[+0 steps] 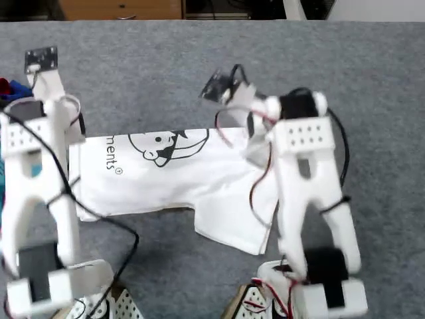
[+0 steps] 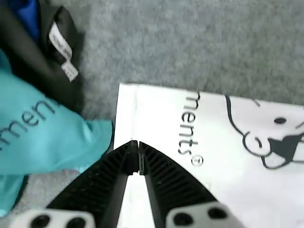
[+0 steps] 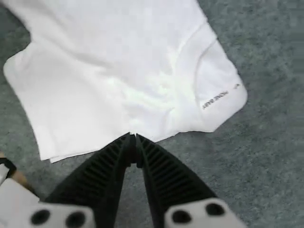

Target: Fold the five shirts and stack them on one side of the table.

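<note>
Your white shirt (image 1: 169, 183) lies spread mid-table (image 1: 345, 60) between the arms, part-folded, with one flap jutting toward the arm bases. Expect it to be light and limp, likely to drag and bunch on the grey surface. Pinch every layer at a corner or hem, never mid-panel. Your left claw (image 2: 137, 154) is pressed closed over the hem, beside a teal shirt (image 2: 38, 128). Your right claw (image 3: 133, 142) is closed at the shirt's edge. Neither visibly holds cloth.

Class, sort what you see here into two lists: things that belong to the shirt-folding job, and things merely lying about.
Job:
white shirt
teal shirt
black garment
grey table

Lying about:
wooden cabinet behind the table
</note>
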